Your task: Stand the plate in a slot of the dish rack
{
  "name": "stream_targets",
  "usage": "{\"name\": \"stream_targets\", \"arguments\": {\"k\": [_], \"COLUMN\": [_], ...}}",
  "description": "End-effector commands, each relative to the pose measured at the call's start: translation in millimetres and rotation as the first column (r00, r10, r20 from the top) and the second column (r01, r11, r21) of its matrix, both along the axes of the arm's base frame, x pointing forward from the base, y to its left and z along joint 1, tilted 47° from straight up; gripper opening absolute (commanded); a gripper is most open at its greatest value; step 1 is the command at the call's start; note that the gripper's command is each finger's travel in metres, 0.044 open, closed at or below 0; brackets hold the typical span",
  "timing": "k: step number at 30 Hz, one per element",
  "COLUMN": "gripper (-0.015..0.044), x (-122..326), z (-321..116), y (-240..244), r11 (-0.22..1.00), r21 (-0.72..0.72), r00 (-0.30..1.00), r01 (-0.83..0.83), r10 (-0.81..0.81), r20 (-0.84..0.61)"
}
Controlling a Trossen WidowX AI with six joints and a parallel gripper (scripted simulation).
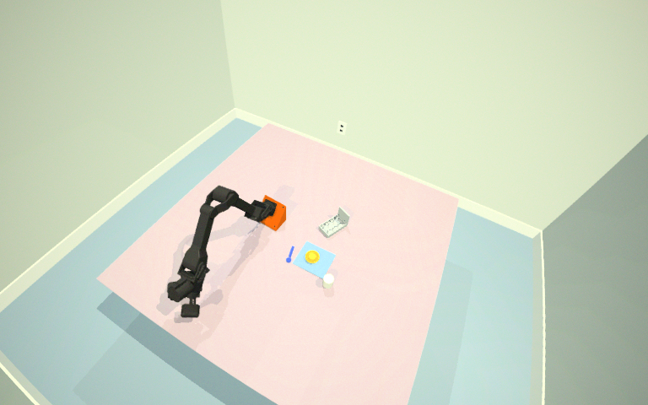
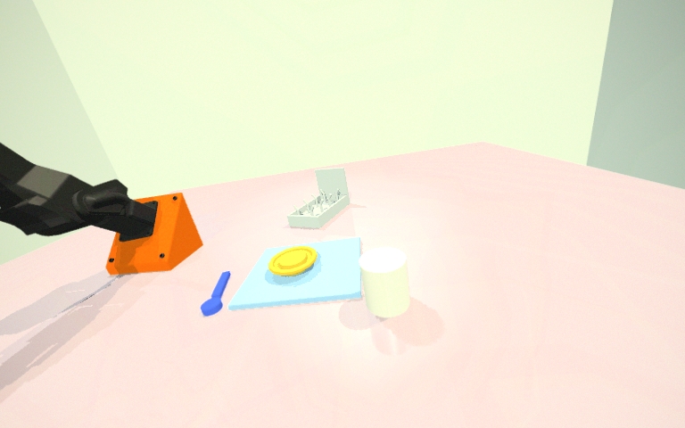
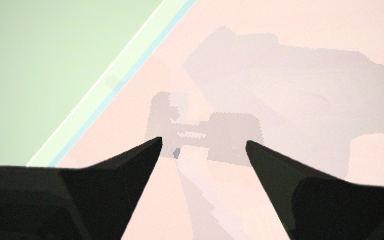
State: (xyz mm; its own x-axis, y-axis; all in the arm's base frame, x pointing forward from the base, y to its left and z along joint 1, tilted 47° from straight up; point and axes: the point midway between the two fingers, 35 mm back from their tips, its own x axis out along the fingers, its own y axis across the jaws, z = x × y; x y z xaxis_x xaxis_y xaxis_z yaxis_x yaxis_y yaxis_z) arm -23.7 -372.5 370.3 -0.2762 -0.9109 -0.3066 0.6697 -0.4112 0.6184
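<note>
The yellow round plate (image 1: 311, 256) (image 2: 292, 260) lies on the left, far part of a light blue rectangular board (image 1: 326, 260) (image 2: 338, 272), as the exterior view shows it. Its broad face, with a raised ring and central disc, points upward; its outline is circular, so it has no single long axis, and whether it sits perfectly level I cannot tell. It is outside the pale grey-green dish rack (image 1: 342, 215) (image 2: 303, 221), which stands beyond the board. The rack's long axis runs from near left to far right, with thin pegs inside and a tall upright panel at the far right end.

The gripper (image 1: 191, 299) (image 3: 203, 142) is released, its fingers spread wide with nothing between them. It is over the near left part of the pink table (image 1: 358, 334) (image 2: 302, 363) in the top view, well apart from the plate. The black arm (image 1: 202, 231) (image 2: 45, 201) reaches there from an orange wedge-shaped base (image 1: 273, 224) (image 2: 184, 247).

A blue spoon (image 1: 290, 254) (image 2: 219, 286) lies left of the board, its bowl toward the near side. An upright cream cylinder (image 1: 328, 280) (image 2: 385, 282) stands just beside the board's near right corner
</note>
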Motion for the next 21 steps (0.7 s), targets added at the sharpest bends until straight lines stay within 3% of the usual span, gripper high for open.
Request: {"name": "stream_targets", "arguments": {"k": [1, 21], "gripper": [0.0400, 0.0400], "x": [21.1, 105.7], "z": [-4.9, -26.3], "y": [0.0, 14.7], "r11": [0.998, 0.959], "r21": [0.010, 0.085], "r00": [0.998, 0.960], "r01": [-0.056, -0.272], "r10": [0.056, 0.277], "r20": [-0.001, -0.052]}}
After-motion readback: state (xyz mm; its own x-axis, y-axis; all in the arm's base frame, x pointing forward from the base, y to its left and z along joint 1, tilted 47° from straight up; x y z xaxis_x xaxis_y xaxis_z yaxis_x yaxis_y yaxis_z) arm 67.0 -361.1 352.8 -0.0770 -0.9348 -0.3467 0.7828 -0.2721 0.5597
